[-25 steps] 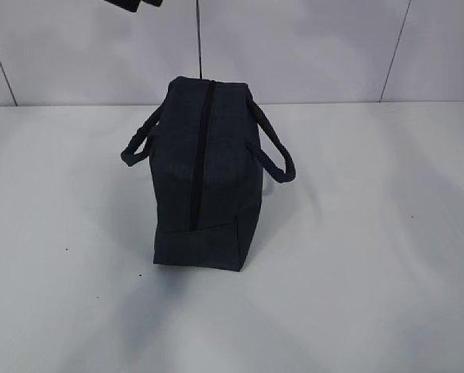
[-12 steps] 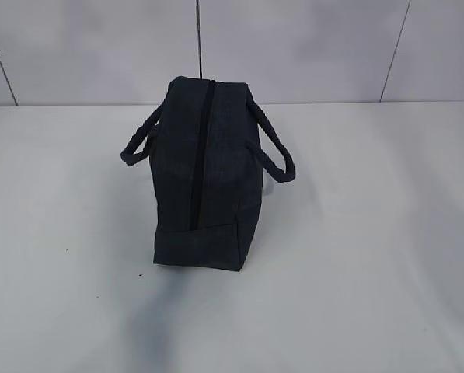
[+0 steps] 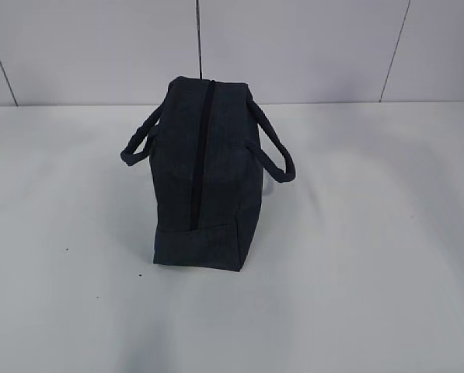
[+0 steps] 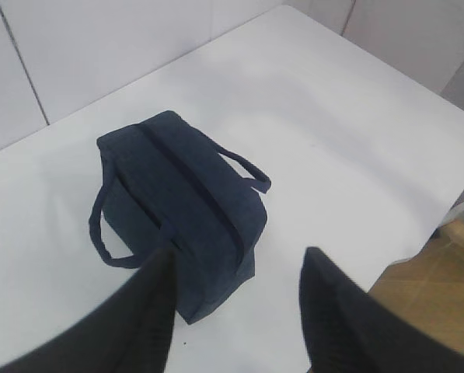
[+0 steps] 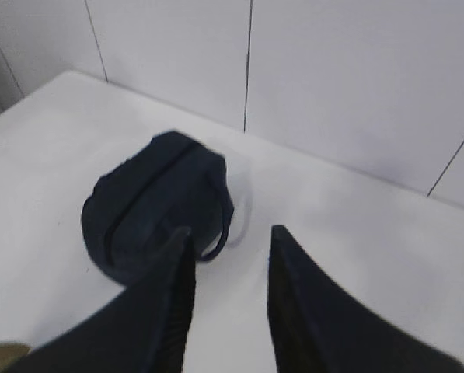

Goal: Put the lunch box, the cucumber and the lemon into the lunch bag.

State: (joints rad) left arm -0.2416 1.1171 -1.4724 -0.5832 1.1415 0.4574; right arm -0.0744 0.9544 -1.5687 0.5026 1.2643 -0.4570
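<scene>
Nearest each wrist camera, the left gripper (image 4: 235, 272) and the right gripper (image 5: 228, 249) hang high above the table (image 3: 387, 256), fingers spread apart and holding nothing. Beyond them, toward 12 o'clock in both wrist views, the lunch bag (image 3: 203, 175) stands upright near the table's middle, its zipper (image 3: 200, 155) drawn closed along the top and a handle drooping at 3 and 9 o'clock. No lunch box, cucumber or lemon shows anywhere outside; judging by that, packing looks finished.

One lunch bag (image 3: 204, 179), two handles (image 3: 272, 151)
</scene>
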